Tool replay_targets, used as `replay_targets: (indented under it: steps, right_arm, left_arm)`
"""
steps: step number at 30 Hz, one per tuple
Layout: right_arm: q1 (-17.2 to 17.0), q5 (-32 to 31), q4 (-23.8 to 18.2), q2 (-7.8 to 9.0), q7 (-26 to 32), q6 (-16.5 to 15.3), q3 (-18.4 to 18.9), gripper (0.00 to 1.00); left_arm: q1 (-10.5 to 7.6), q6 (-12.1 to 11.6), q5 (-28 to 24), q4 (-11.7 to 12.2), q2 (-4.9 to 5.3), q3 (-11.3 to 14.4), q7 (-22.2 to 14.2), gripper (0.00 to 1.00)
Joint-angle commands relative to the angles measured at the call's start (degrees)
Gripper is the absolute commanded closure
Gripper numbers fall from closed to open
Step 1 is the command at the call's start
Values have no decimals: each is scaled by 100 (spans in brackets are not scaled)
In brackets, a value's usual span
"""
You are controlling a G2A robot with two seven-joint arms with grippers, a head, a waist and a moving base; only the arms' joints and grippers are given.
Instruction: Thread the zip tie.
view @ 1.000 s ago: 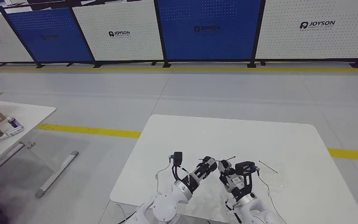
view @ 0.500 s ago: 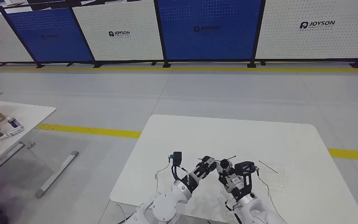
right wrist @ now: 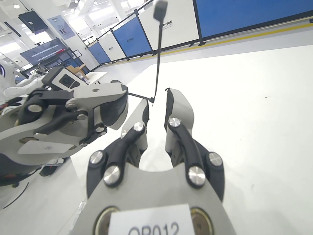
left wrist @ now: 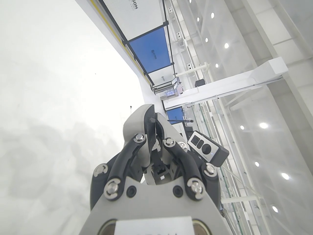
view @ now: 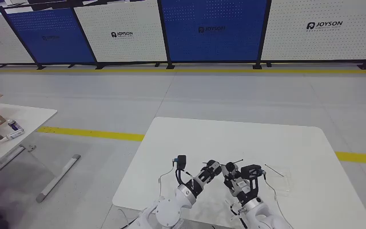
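Zip tie [right wrist: 158, 57] pinched by one end between pressed-together fingers of left gripper [right wrist: 124, 93]; kinks just beside a fingertip of spread right gripper [right wrist: 158, 96], then rises head-up above table [right wrist: 232, 86]. Clamped end hidden inside the pads; touch with that fingertip unclear.

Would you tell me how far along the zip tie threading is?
Done: the left tool is shut on the zip tie, lifted off the table. In hand: the open right tool sits at its bend. Left: its head stands free, no loop yet.
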Motion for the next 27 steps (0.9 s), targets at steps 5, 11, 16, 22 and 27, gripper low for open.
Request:
replay_targets:
  steps: [5,11,16,22,27]
  right_arm:
    - [38,69,55,-7,8,-28,-3,100]
    - [55,84,83,-12,5,-32,-8,100]
    - [65,76,101,-15,14,-26,-12,100]
    - [85,71,129,-18,36,-34,-18,100]
    - [93,54,145,-18,48,-47,-20,100]
  left_arm:
    - [-5,9,15,13,0,4,-4,100]
    - [-14,10,-10,28,-1,-2,-2,100]
    - [-29,-39,-63,42,-5,-7,-2,100]
    - [-21,-219,-118,34,-2,-7,-79,100]
    - [-14,-297,-119,38,0,-11,-93,100]
